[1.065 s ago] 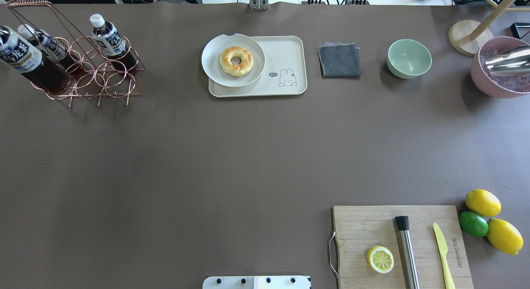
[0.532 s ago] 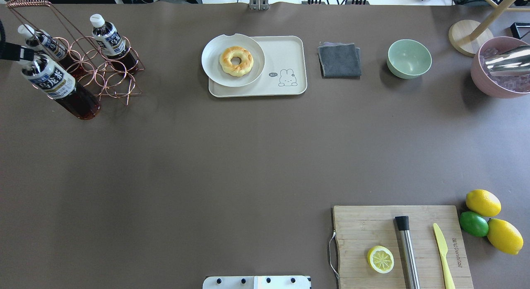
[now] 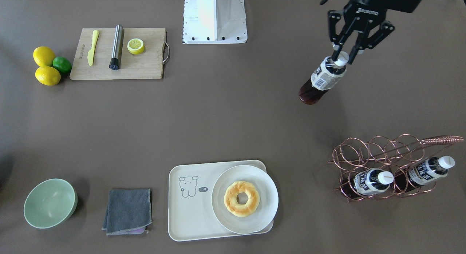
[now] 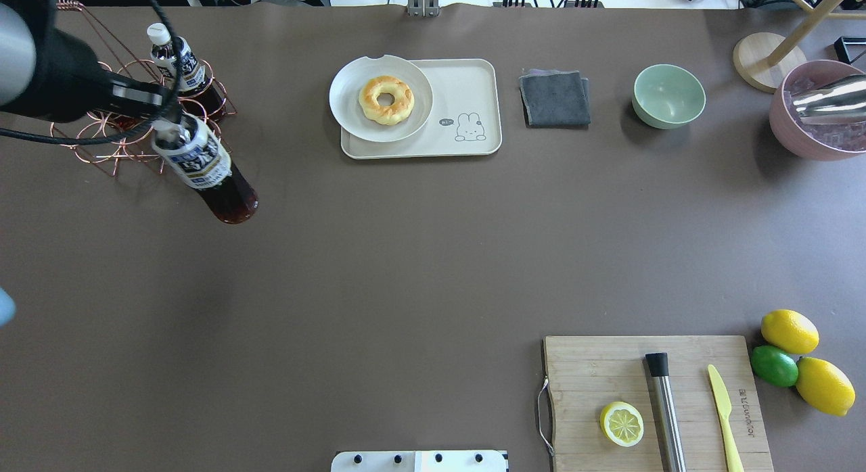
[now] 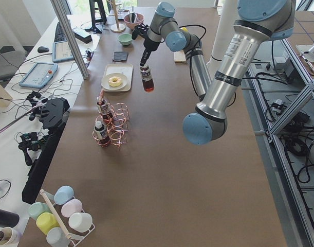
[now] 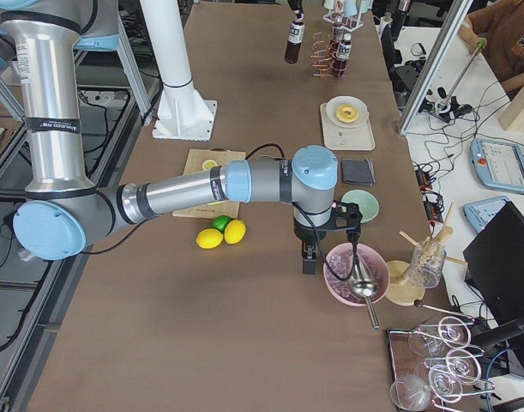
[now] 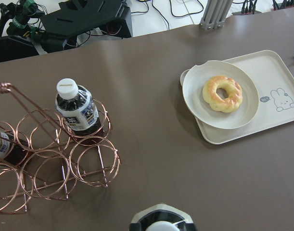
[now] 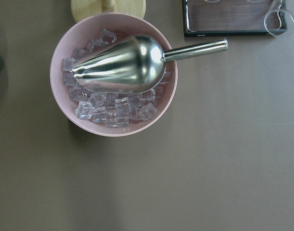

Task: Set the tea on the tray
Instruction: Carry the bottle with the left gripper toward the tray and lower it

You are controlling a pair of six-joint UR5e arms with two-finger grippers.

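My left gripper [image 3: 342,54] is shut on the white cap of a tea bottle [image 3: 322,79] and holds it hanging above the table, right of the copper rack [image 4: 115,137]. The bottle [image 4: 206,171] is in the air, well left of the tray [image 4: 467,86]. The cream tray [image 3: 189,210] carries a white plate [image 3: 222,206] with a donut on its left half in the overhead view. Two more alike bottles [image 3: 371,181] [image 3: 429,169] stand in the rack. My right gripper [image 6: 306,257] hovers by the pink ice bowl; I cannot tell whether it is open.
A grey cloth [image 4: 555,98] and a green bowl [image 4: 668,95] lie right of the tray. A pink bowl [image 8: 62,103] of ice holds a metal scoop. A cutting board [image 4: 595,370] with lemon half, muddler and knife sits front right, with lemons and a lime beside it.
My left gripper has carried the tea bottle rightward and toward the robot, out from the rack's side. The arm now shows over the rack. Nothing else moved.
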